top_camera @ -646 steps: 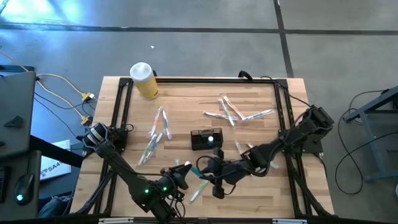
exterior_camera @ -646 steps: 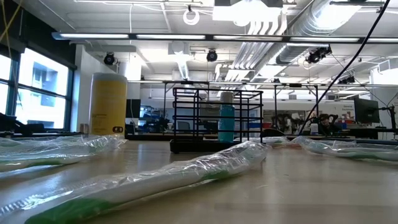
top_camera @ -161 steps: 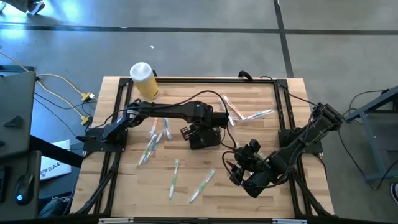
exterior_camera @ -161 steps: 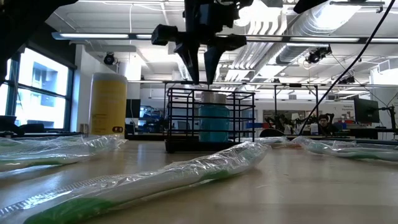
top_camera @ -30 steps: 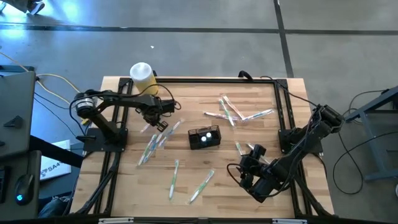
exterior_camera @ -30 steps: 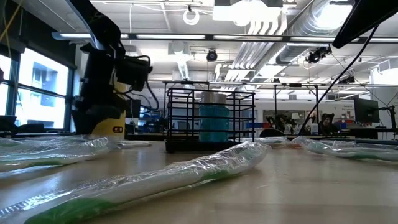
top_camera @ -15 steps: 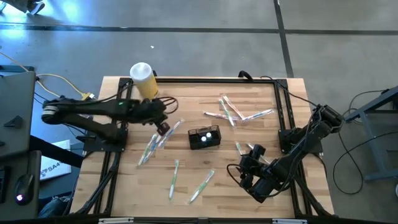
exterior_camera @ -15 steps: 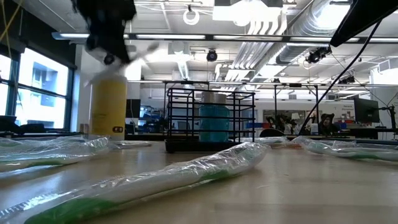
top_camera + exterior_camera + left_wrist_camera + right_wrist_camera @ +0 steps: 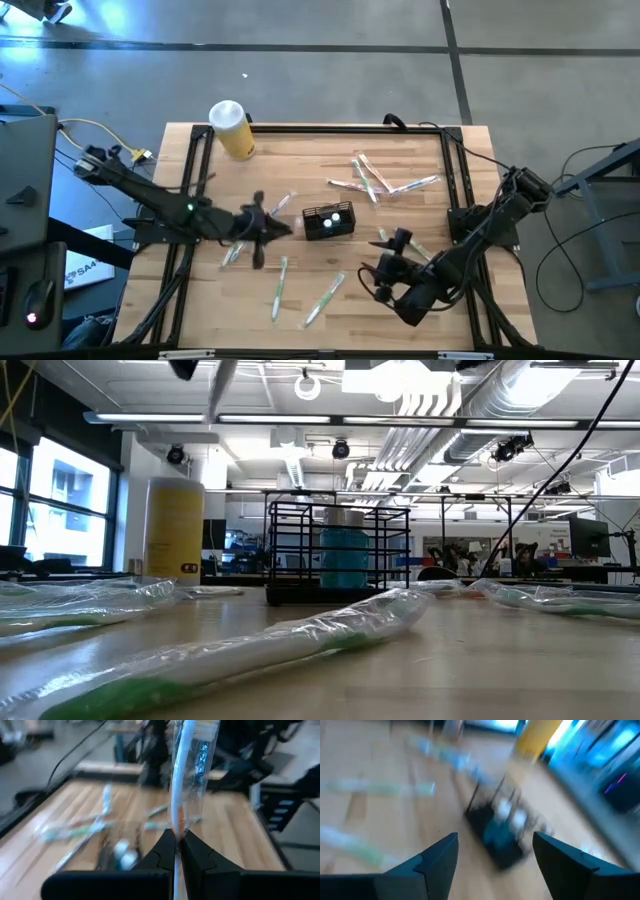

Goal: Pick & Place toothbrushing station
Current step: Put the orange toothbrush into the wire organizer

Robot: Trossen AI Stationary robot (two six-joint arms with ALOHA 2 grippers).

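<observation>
Left gripper (image 9: 175,840) clamped tight on a plastic-wrapped toothbrush (image 9: 187,775), raised above the tabletop (image 9: 400,150) just left of the mesh caddy (image 9: 329,222); caddy sits upright near the tabletop's middle, blue-and-white item inside; right gripper (image 9: 492,852) spread wide, holding nothing, near the front right, facing the caddy; yellow cylinder (image 9: 232,130) at back-left corner; more wrapped toothbrushes scattered around.

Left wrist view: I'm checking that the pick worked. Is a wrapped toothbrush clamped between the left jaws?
Yes, the left gripper is shut on a plastic-wrapped toothbrush, which stands up from between its jaws.
</observation>
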